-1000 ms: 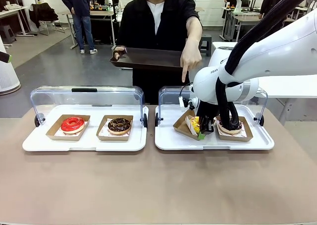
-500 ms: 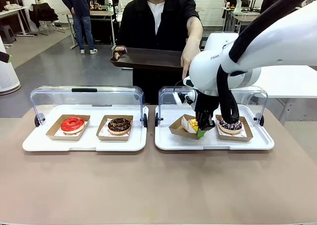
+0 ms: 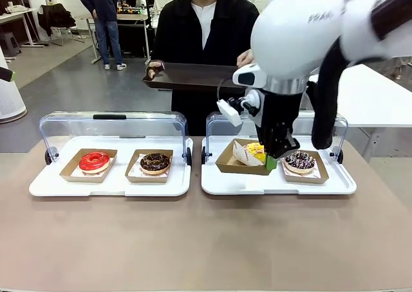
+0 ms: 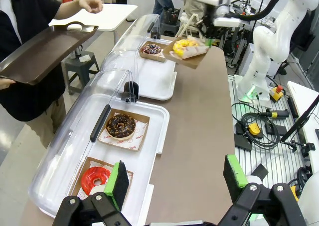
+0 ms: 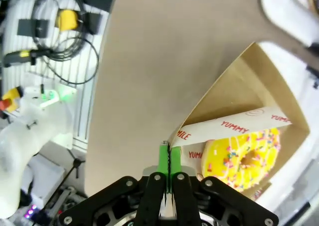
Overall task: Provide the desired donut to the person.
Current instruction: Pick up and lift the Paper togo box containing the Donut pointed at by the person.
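Observation:
My right gripper (image 3: 273,158) is shut on the rim of a cardboard box (image 3: 239,161) that holds a yellow sprinkled donut (image 3: 257,152). The box hangs tilted just above the right white tray (image 3: 277,184). In the right wrist view the fingertips (image 5: 169,162) pinch the box edge (image 5: 234,94) beside the donut (image 5: 242,159) and its printed paper liner. The person (image 3: 201,28) stands at the far side and holds out a brown serving tray (image 3: 193,77) with one hand. My left gripper (image 4: 177,178) hangs open above the left tray's near end, holding nothing.
A chocolate sprinkled donut (image 3: 300,161) lies in its box on the right tray. The left white tray (image 3: 109,184) carries a red donut (image 3: 94,160) and a chocolate donut (image 3: 154,162). Clear lids stand open behind both trays. Bare brown table lies in front.
My right gripper has risen with the yellow donut's box, lifting it off the white tray. The person's pointing hand has drawn back to the brown tray.

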Controlling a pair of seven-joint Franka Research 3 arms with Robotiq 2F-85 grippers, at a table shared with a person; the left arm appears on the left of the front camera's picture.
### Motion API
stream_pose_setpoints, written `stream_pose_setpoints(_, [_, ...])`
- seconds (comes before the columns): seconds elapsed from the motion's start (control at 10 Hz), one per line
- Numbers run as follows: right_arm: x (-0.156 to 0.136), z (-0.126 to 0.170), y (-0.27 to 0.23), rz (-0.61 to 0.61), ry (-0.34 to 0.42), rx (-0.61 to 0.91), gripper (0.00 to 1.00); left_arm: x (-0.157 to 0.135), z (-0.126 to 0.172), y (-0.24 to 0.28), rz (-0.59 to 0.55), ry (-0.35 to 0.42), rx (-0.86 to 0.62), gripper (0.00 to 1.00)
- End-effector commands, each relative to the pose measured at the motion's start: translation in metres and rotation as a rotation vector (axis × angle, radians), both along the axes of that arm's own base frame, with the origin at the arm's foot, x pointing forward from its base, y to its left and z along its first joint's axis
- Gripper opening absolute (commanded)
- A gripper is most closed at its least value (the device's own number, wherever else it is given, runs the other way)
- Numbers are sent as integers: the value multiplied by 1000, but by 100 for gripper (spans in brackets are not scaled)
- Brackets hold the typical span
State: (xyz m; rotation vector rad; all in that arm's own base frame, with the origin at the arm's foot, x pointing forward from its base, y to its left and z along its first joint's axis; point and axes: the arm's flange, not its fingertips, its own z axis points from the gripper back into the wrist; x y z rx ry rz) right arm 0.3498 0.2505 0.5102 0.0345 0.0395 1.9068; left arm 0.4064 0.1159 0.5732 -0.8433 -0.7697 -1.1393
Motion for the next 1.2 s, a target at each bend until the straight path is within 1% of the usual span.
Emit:
stream_pose_setpoints(0.0, [-22,39,-6,58,-6,63,0,0,2,0,1,-7,-11,100])
stream_pose_setpoints(0.1, [-29,67,-6,79,-22,69,0,0,2,0,1,-7,-11,100])
stream_pose_setpoints(0.2, [-29,99,-7,102,-39,73,0,0,2,0,1,-7,-11,100])
stream_pose_setpoints(0.3, [-26,123,-8,105,-50,61,0,0,2,0,1,-7,-11,100])
stream_pose_setpoints(0.4, [-21,141,-8,130,-53,35,0,0,2,0,1,-7,-11,100])
stream_pose_setpoints(0.5, [-13,153,-8,140,-45,18,0,0,2,0,1,-7,-11,100])
stream_pose_setpoints(0.6, [-4,159,-8,140,-43,7,0,0,2,0,1,-7,-11,100])
stream_pose_setpoints(0.7, [4,157,-8,136,-43,4,0,0,2,0,1,-7,-11,100])
stream_pose_setpoints(0.8, [-21,156,-12,116,-64,43,0,0,2,0,1,-7,-11,100])
stream_pose_setpoints(1.1, [-21,156,-12,116,-64,43,0,0,2,0,1,-7,-11,100])
